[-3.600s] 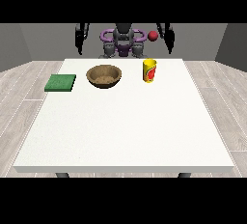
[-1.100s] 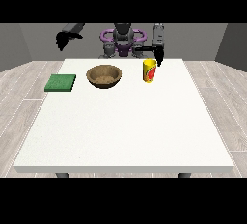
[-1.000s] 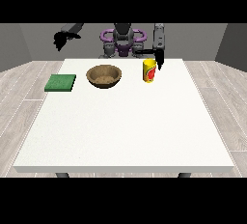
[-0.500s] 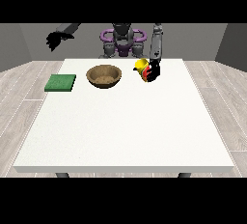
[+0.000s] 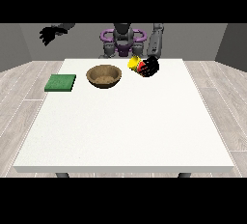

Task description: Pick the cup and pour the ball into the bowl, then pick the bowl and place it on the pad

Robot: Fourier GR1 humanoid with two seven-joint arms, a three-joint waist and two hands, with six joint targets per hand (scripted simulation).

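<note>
Grey walls (image 5: 19, 44), pale plank floor (image 5: 19, 80), wide white worktop (image 5: 125, 121) running toward the camera. Robot torso (image 5: 123, 39) at far edge, purple rings at the hips.

Hand at the view's right (image 5: 149, 66): lowered over far part of worktop, black fingers curled round yellow cup (image 5: 134, 63). Cup tilted hard, nearly on its side, mouth aimed away from the palm toward the view's left; red band next to the fingers. Lifted off the surface or touching it: cannot tell. Ball not made out.

Brown bowl (image 5: 103, 76) just beyond the cup's mouth, on the thumbless side toward the view's left, upright on the worktop, near but apart from cup and hand. Contents of bowl not readable.

Green pad (image 5: 61, 82) farther out past the bowl, flat near the worktop's edge, well apart from that hand.

Hand at the view's left (image 5: 48, 35): raised high, outside the worktop's edge, above and beyond the pad, holding nothing; fingers hanging spread.
</note>
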